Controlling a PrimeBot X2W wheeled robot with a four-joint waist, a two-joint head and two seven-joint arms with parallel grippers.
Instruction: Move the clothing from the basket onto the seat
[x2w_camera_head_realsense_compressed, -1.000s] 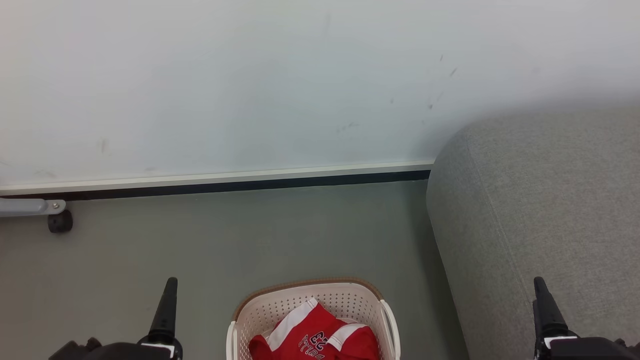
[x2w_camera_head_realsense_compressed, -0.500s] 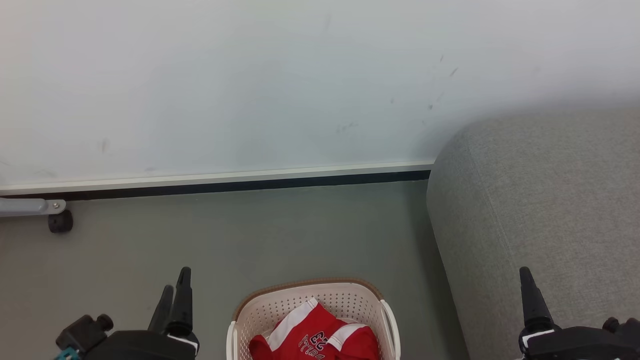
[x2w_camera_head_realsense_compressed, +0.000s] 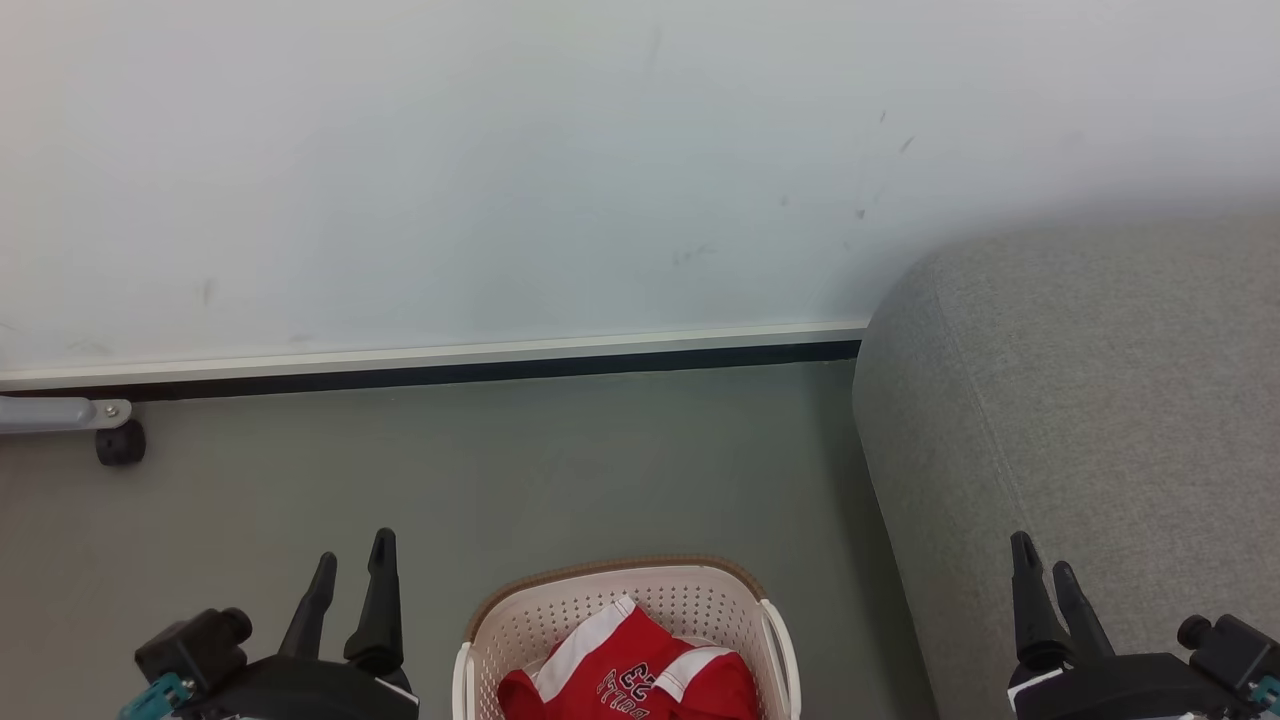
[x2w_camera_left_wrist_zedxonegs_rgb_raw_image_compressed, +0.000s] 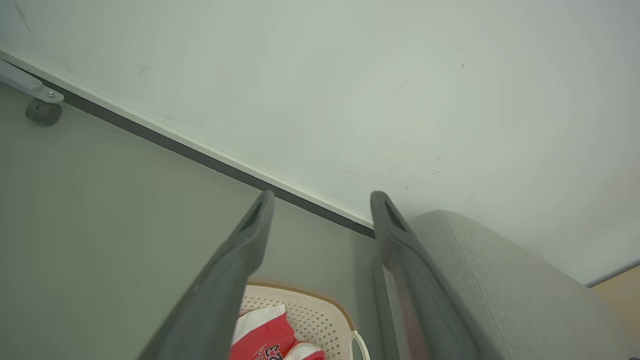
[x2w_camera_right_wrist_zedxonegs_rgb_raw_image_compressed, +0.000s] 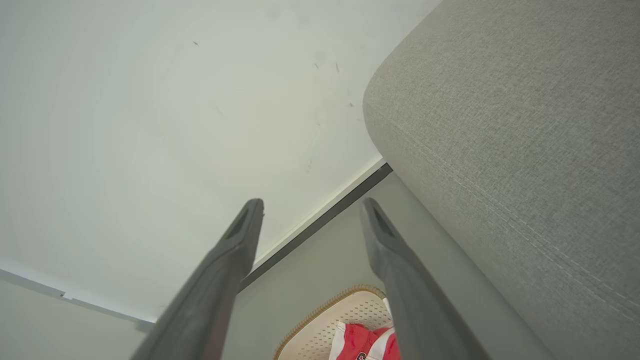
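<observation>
Seeing red mesh clothing (x2w_camera_head_realsense_compressed: 630, 670), lettering unreadable, in perforated cream oval basket (x2w_camera_head_realsense_compressed: 690, 603) at 6 o'clock; rounded grey fabric sofa (x2w_camera_head_realsense_compressed: 1100, 400) at 3; my left gripper (x2w_camera_head_realsense_compressed: 354, 550), right gripper (x2w_camera_head_realsense_compressed: 1041, 555) spread wide, empty.

Home-like room corner, sparsely furnished

A grey upholstered seat (x2w_camera_head_realsense_compressed: 1100, 420) is seen at 3 o'clock and a laundry basket (x2w_camera_head_realsense_compressed: 540, 620) of red clothing (x2w_camera_head_realsense_compressed: 640, 670) at 6 o'clock. A scuffed white wall (x2w_camera_head_realsense_compressed: 500, 180) with dark skirting (x2w_camera_head_realsense_compressed: 450, 372) is seen at 12 o'clock, and a castor (x2w_camera_head_realsense_compressed: 120, 443) at 9 o'clock.
</observation>
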